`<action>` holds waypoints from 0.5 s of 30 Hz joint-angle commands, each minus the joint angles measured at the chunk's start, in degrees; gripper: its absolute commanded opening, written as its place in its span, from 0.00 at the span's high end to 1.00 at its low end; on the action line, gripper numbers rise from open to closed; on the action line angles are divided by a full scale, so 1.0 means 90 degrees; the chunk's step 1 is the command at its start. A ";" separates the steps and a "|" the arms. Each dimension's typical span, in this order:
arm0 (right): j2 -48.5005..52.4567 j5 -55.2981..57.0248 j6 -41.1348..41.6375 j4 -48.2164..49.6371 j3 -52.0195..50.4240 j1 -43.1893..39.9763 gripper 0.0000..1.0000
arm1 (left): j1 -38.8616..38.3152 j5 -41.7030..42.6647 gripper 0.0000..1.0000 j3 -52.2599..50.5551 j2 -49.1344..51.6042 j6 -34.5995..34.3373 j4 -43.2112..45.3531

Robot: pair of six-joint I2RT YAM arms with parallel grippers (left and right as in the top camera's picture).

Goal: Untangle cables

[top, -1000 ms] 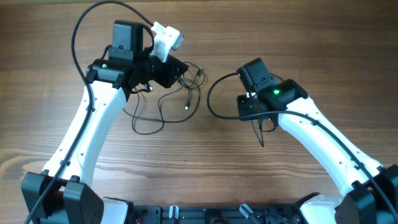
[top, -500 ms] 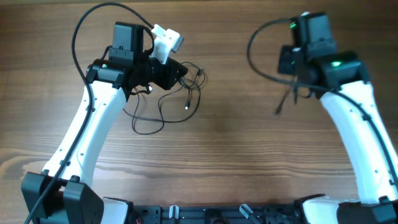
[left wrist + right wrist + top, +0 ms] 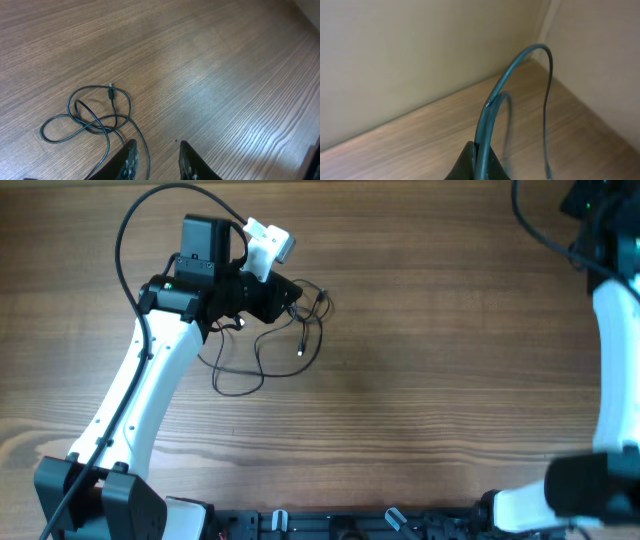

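Note:
One thin black cable [image 3: 255, 365] lies in loose loops on the wood table left of centre, its tiny plug [image 3: 301, 352] pointing down. In the left wrist view the same loops [image 3: 95, 119] and plug [image 3: 110, 90] lie just ahead of my left gripper [image 3: 157, 152]. Its jaws stand apart, and one strand runs between them close to the left finger [image 3: 130, 159]. From overhead my left gripper [image 3: 293, 298] sits at the tangle's upper edge. My right gripper [image 3: 479, 149] is shut on a second cable [image 3: 492, 100], which arcs upward; overhead the right arm's own cord curves at the top right corner.
The left arm's thick black cord [image 3: 135, 225] loops above its wrist. The right arm [image 3: 610, 330] runs along the table's right edge. In the right wrist view a beige wall [image 3: 420, 55] meets the table's far edge.
My right arm has swung from the table's middle up to the far right corner, carrying its cable away from the tangle. The left arm and its loops have stayed put.

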 commanded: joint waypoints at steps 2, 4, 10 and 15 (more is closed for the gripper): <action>0.1719 0.1212 -0.0911 -0.0219 0.1576 -0.0583 0.96 | -0.0005 0.0010 0.72 0.0046 -0.0138 -0.0282 0.0027; 0.2256 0.1090 -0.0704 -0.0423 0.2120 -0.1032 0.96 | -0.0010 0.0012 0.72 0.0046 -0.0138 -0.0296 0.0024; 0.2664 0.0051 -0.0695 -0.0369 0.2268 -0.2278 0.96 | -0.0231 0.0007 0.72 0.0046 -0.0138 -0.0291 0.0024; 0.2958 -0.0721 -0.0459 -0.0114 0.2268 -0.2951 0.96 | -0.0617 -0.0092 0.72 0.0046 -0.0138 -0.0291 0.0044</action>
